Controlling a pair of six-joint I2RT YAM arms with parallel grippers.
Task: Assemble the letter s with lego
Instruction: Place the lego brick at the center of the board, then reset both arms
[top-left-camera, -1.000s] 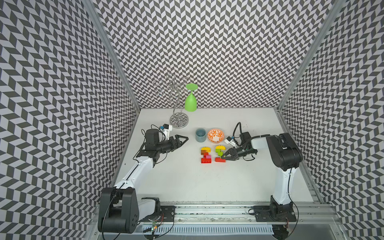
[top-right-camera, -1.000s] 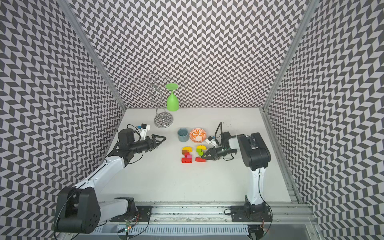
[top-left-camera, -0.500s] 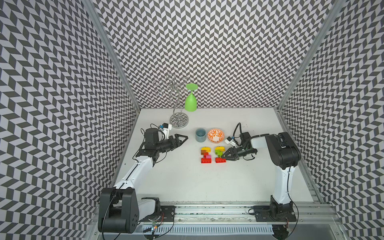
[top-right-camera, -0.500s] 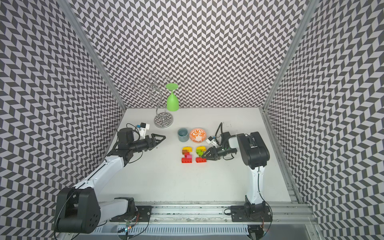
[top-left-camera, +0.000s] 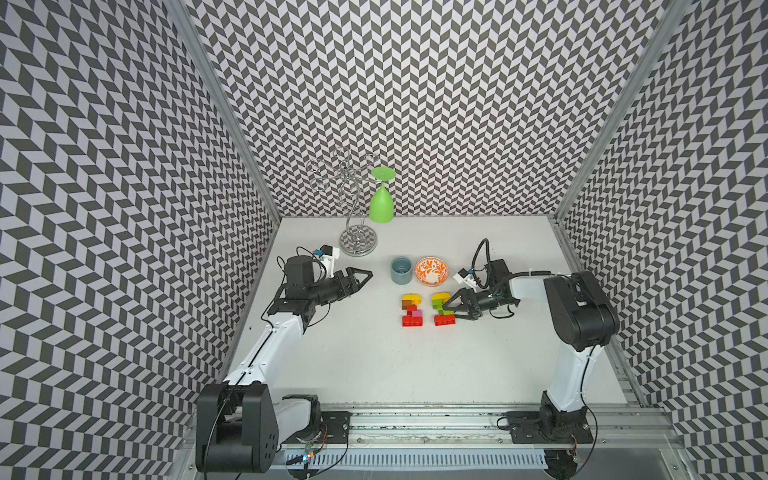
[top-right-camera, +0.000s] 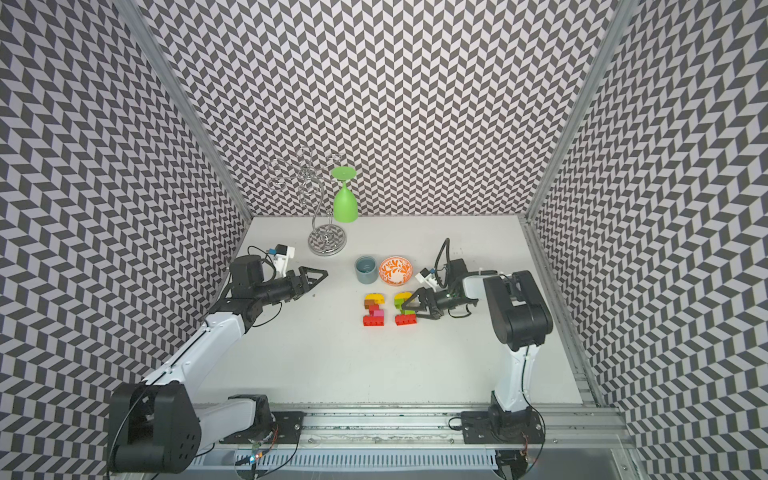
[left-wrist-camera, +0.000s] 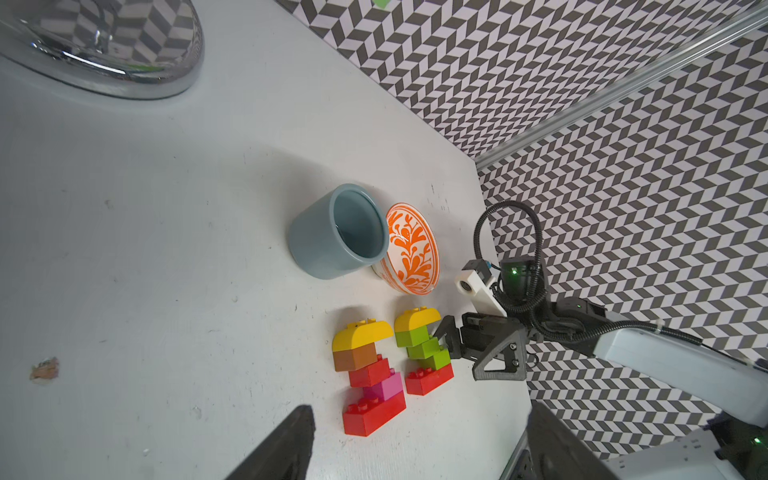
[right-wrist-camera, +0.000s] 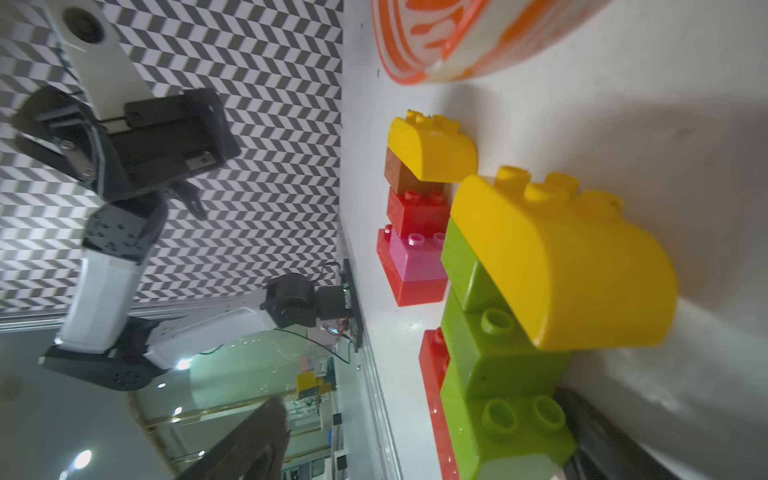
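Right gripper (top-left-camera: 449, 311): mine, low at the table (top-left-camera: 374, 365); my fingers (right-wrist-camera: 257, 440) are spread wide either side of the green stack, clamping nothing.
Left gripper (top-left-camera: 365, 277): my fingers (left-wrist-camera: 286, 449) are apart and empty, well away from the bricks and pointing toward them.
Lego: two flat-lying stacks side by side, mid-table, just in front of the cup (top-left-camera: 401, 270) and bowl (top-left-camera: 432, 271).
Green stack (top-left-camera: 439, 307): yellow cap, stepped lime bricks, red base; at my right fingertips.
Other stack (top-left-camera: 412, 311): yellow, brown, red, pink, red; nothing touches it.
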